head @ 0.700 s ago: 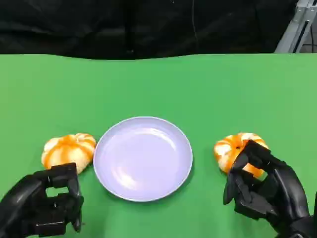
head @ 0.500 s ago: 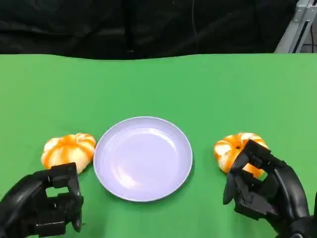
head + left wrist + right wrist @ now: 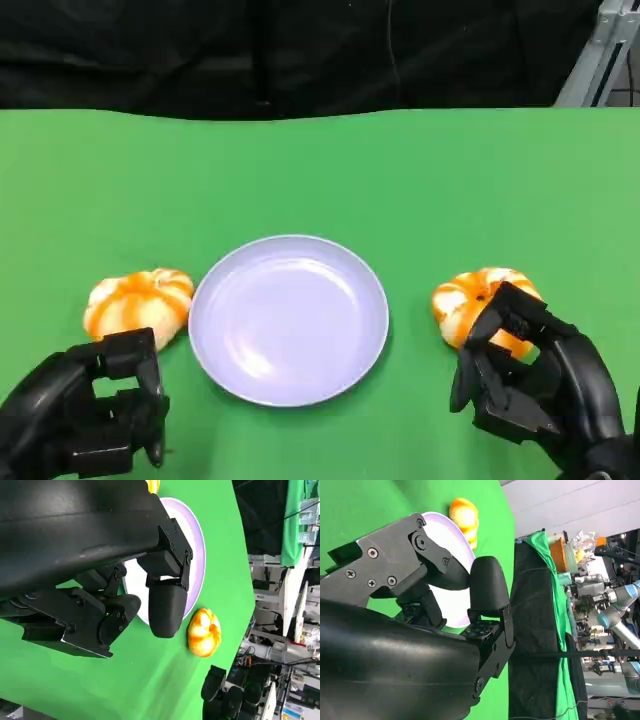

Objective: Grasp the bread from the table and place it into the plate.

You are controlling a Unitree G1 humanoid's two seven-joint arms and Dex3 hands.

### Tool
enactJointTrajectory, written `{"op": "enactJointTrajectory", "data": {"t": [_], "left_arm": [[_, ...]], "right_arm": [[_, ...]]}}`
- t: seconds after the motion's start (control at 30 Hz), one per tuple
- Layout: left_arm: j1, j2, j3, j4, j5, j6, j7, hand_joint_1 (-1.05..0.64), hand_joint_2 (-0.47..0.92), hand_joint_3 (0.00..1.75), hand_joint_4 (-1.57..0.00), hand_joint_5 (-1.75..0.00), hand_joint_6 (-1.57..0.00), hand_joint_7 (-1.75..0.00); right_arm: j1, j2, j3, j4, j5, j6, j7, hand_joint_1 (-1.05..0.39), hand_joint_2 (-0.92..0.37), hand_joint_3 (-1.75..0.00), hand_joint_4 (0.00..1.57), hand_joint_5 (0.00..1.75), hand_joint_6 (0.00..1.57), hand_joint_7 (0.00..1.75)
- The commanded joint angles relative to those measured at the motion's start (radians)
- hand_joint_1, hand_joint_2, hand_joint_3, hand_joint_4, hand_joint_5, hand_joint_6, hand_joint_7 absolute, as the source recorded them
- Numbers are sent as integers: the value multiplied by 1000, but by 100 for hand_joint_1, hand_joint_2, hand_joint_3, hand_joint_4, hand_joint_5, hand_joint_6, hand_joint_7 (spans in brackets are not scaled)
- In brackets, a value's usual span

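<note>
A pale lilac plate (image 3: 288, 320) sits mid-table. One orange-and-white bread (image 3: 138, 303) lies just left of it, another bread (image 3: 478, 298) just right. My right hand (image 3: 530, 385) stands at the near side of the right bread, its fingers half curled and apart, overlapping the bread's near edge with nothing between them. Near the left bread's front, my left hand (image 3: 90, 415) has its fingers curled in on nothing. The left wrist view has the left hand (image 3: 125, 605), the plate (image 3: 197, 555) and the right bread (image 3: 204, 632). The right wrist view has the right hand (image 3: 445, 605), the plate (image 3: 452, 535) and the left bread (image 3: 464, 515).
The green table (image 3: 320, 170) runs back to a black curtain (image 3: 300, 50). A metal frame (image 3: 600, 50) stands at the far right corner. Benches with equipment (image 3: 590, 580) lie beyond the curtain.
</note>
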Motion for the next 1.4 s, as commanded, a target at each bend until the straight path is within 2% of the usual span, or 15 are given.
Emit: {"op": "enactJointTrajectory", "data": {"t": [0.03,0.07,0.1,0.17,0.2,0.27,0.37,0.57,0.83,1.03,1.27,1.4], "left_arm": [[14,-35,15,-17,58,-98,94,5,72,88,-59,-142,-61,-122],[17,-41,10,-19,94,-139,123,-1,80,63,-52,-94,-61,-71],[20,-44,6,-19,121,-168,143,-5,86,49,-50,-69,-62,-45],[23,-38,-3,-25,190,-222,187,-8,91,38,-49,-49,-64,-25],[25,-34,-8,-30,229,-249,211,-19,91,31,-38,-37,-55,-14],[28,-19,-16,-37,326,-309,269,-29,92,26,-29,-29,-48,-7],[40,16,-32,-50,512,-363,377,-44,92,24,-21,-21,-43,-3],[25,74,-73,-33,784,-414,551,-61,92,16,-12,-11,-40,0],[-118,152,-185,78,1079,-351,701,-74,92,3,-12,-8,-42,0],[-255,165,-269,253,1168,-322,791,-79,92,2,-15,-7,-43,0],[-387,164,-338,447,1157,-322,827,-78,92,3,-18,-6,-43,0],[-459,143,-371,574,1147,-290,849,-78,92,7,-20,-5,-43,0]], "right_arm": [[3,-13,-6,-6,8,0,2,-10,-57,-117,84,175,63,173],[3,-13,-6,-5,8,-1,3,-10,-57,-117,84,175,63,173],[3,-13,-6,-5,8,-2,3,-10,-57,-117,84,175,63,173],[3,-13,-5,-4,5,-4,2,-9,-57,-117,85,175,63,173],[3,-13,-5,-4,3,-5,1,-9,-57,-117,84,175,63,173],[2,-11,-4,-3,-1,-8,-3,-10,-57,-117,84,175,62,173],[0,-8,-5,-1,1,-9,-5,-10,-57,-117,84,175,62,174],[-1,-13,-5,-3,-3,-8,-6,-10,-58,-117,84,175,62,174],[-3,-13,-8,2,-2,-8,-4,-10,-57,-117,85,175,62,174],[-6,-10,-9,9,2,-8,0,-10,-58,-116,84,175,62,173],[-8,-5,-2,10,-13,-18,-9,-9,-58,-116,84,175,62,174],[-8,-5,-1,3,-12,-6,-15,-9,-58,-117,84,175,62,174]]}}
